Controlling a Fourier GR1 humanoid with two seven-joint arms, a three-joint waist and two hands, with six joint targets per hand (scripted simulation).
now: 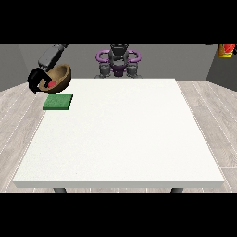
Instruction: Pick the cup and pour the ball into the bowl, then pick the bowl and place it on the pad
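From across the table (120, 139), only one hand shows plainly: the hand at the view's left (35, 79), black, with fingers curled over the rim of a brown bowl (59, 77). Of the other hand I can find only dark bits at the top right edge. The cup is partly to be made out there too. The bowl hangs tilted in the air, its opening toward me, a red ball (52, 84) inside. It is held above and just behind the green pad (58, 102) at the table's left far corner.

No readable text, label, number or sign appears on anything here.
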